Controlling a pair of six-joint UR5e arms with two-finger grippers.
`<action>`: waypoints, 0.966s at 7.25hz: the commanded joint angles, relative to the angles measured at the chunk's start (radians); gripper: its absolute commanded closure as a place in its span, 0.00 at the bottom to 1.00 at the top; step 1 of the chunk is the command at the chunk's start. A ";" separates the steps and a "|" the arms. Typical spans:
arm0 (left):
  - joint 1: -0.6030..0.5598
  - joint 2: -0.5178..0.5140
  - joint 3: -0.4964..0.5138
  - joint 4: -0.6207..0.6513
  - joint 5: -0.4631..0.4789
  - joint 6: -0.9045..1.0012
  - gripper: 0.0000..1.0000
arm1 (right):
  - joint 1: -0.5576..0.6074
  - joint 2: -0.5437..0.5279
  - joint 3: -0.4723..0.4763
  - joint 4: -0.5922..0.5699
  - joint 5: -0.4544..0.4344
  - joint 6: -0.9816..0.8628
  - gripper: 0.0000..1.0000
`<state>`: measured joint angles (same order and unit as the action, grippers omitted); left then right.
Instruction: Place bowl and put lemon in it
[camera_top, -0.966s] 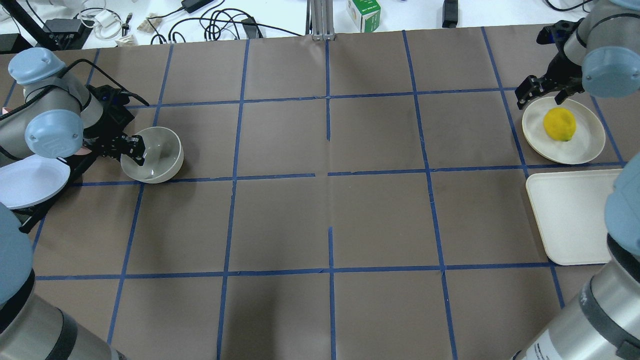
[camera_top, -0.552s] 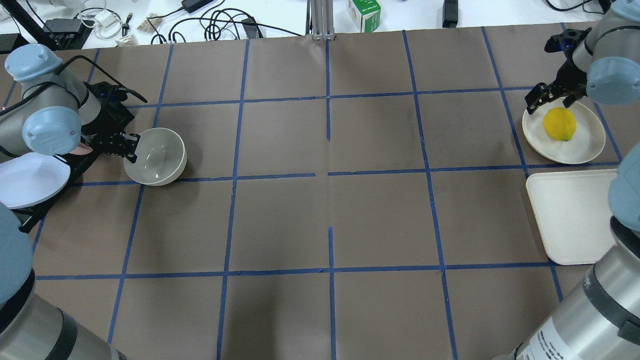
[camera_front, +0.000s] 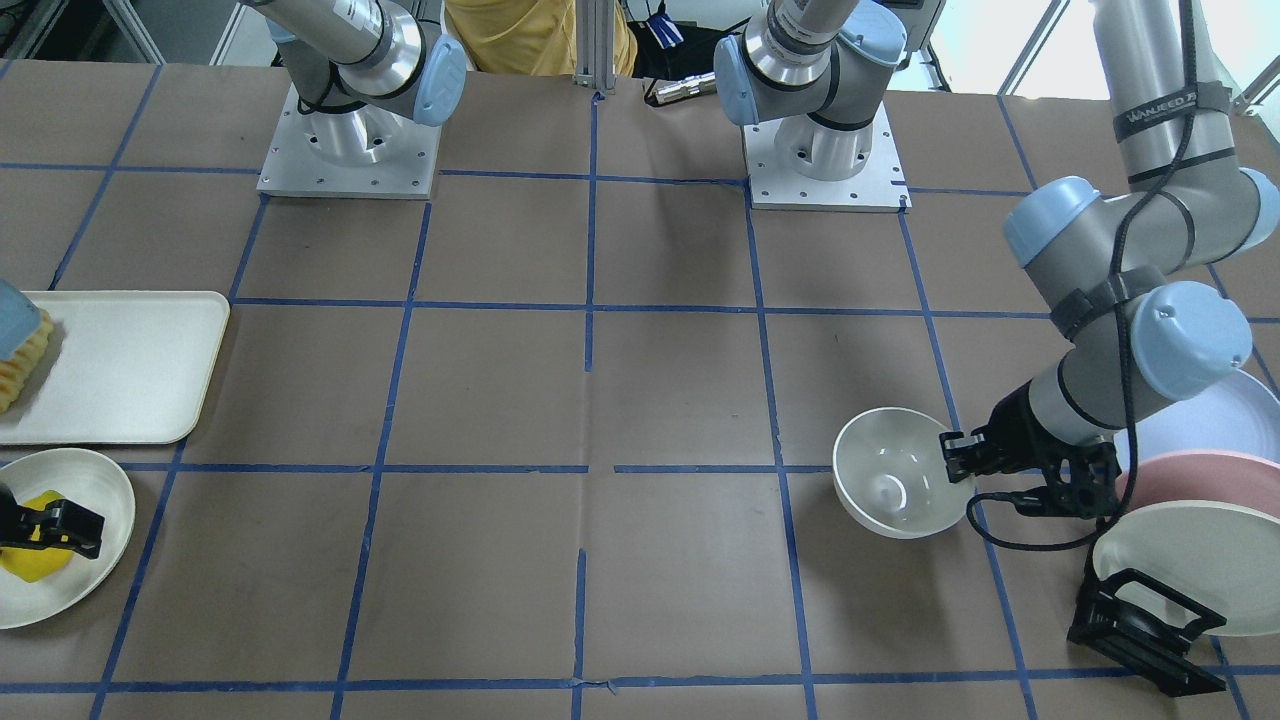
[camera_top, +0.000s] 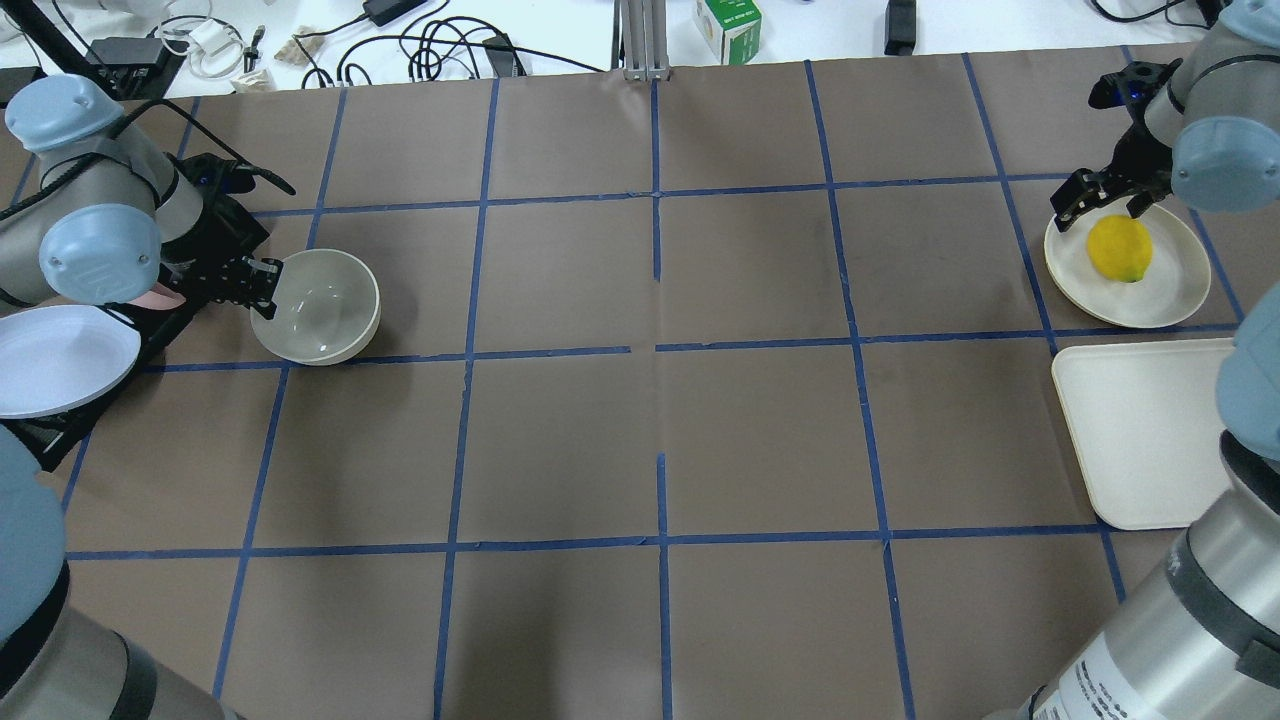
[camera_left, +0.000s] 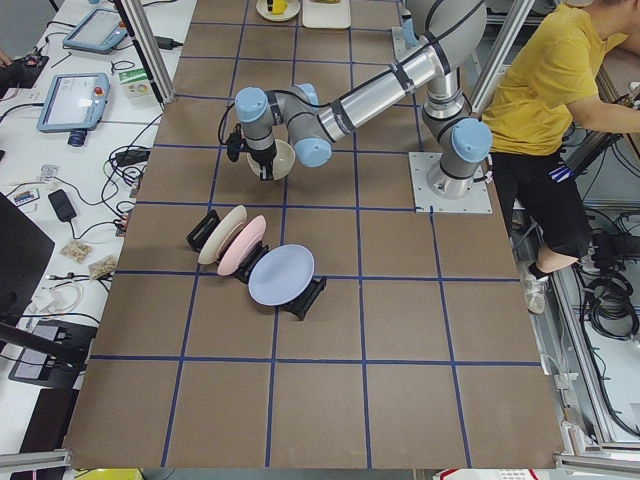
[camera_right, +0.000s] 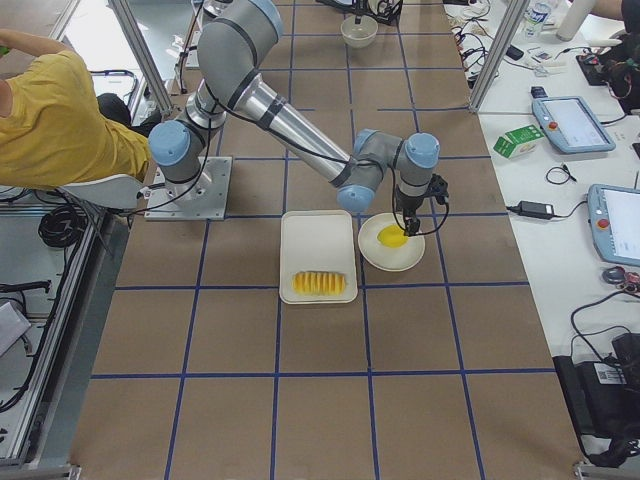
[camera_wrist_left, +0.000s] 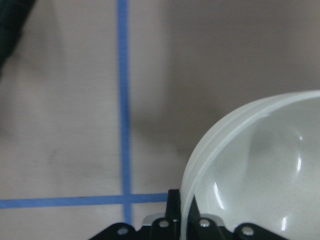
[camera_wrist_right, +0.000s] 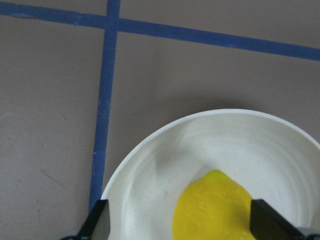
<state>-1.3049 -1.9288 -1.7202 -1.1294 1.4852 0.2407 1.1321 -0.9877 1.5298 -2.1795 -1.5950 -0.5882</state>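
L hand hides bowl rim; lemon btm cropped.

Cream tray bears a ribbed yellow thing — corn, perhaps.

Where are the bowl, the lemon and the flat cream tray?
bowl (camera_top: 318, 308): overhead view, middle of its glossy inside.
lemon (camera_top: 1120, 247): overhead view, middle of its yellow skin.
tray (camera_top: 1140, 430): overhead view, a bare part of its floor.
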 joint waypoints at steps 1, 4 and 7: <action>-0.204 0.017 -0.001 -0.018 -0.119 -0.290 1.00 | 0.000 0.000 -0.005 0.001 -0.022 -0.051 0.00; -0.431 -0.053 -0.010 0.109 -0.118 -0.631 1.00 | 0.000 0.000 -0.007 0.001 -0.092 -0.058 0.00; -0.475 -0.110 0.002 0.151 -0.114 -0.661 1.00 | 0.000 0.001 0.007 0.001 -0.080 -0.065 0.00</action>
<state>-1.7680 -2.0164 -1.7190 -0.9958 1.3679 -0.4185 1.1320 -0.9879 1.5325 -2.1772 -1.6797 -0.6474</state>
